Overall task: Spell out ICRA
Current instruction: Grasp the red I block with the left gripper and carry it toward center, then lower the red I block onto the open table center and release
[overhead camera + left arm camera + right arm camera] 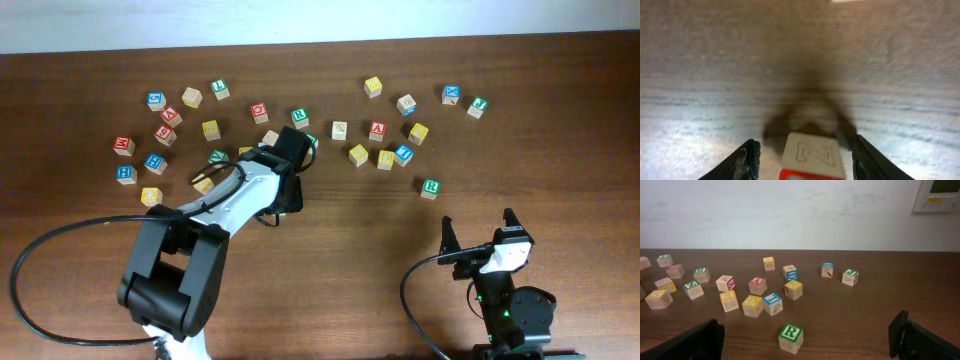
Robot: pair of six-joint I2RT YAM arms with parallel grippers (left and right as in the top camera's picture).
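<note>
My left gripper [288, 197] points down at mid-table. In the left wrist view its fingers [805, 161] are open on either side of a wooden block with a red-edged face [812, 152], with a gap on each side. That block is hidden under the arm in the overhead view. A green R block [430, 188] stands alone in front of my right gripper [478, 236], which is open and empty [805, 340]; the R also shows in the right wrist view [791, 337]. A red A block [377, 130] [757, 285] and a blue I block [403, 153] [772, 303] sit in the far cluster.
Several other letter blocks lie scattered across the far half of the table, from the far left [124, 146] to the far right [477, 106]. The left arm's cable [60, 240] loops over the near left. A white wall [790, 210] lies beyond the far edge.
</note>
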